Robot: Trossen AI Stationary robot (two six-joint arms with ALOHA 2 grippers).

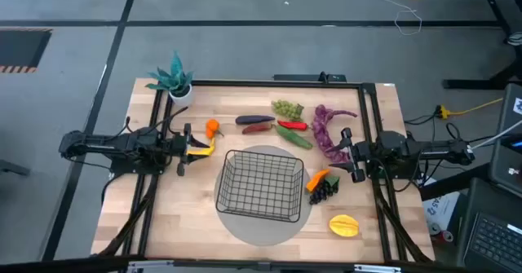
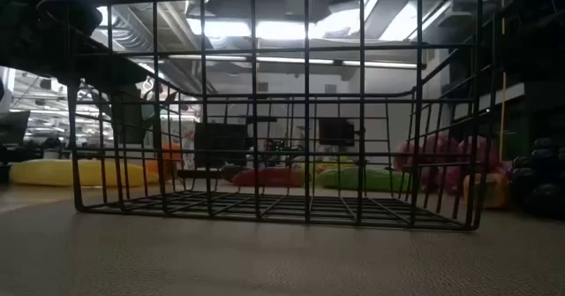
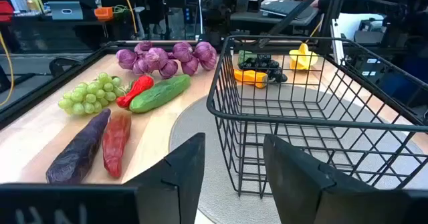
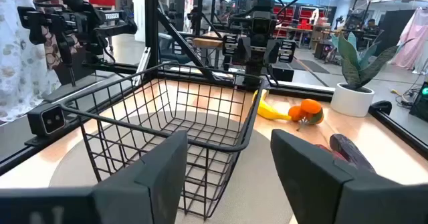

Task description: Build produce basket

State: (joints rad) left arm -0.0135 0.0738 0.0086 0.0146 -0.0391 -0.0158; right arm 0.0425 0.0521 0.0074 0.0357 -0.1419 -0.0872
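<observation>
The empty basket (image 1: 259,187) sat in the middle, and both open hands, the left hand (image 1: 184,149) and the right hand (image 1: 349,153), waited beside it so the produce (image 1: 294,123) behind the basket could go in.

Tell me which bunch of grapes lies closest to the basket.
The dark grapes, right beside the basket and touching the carrot. The green grapes lie farther back on the table.
</observation>
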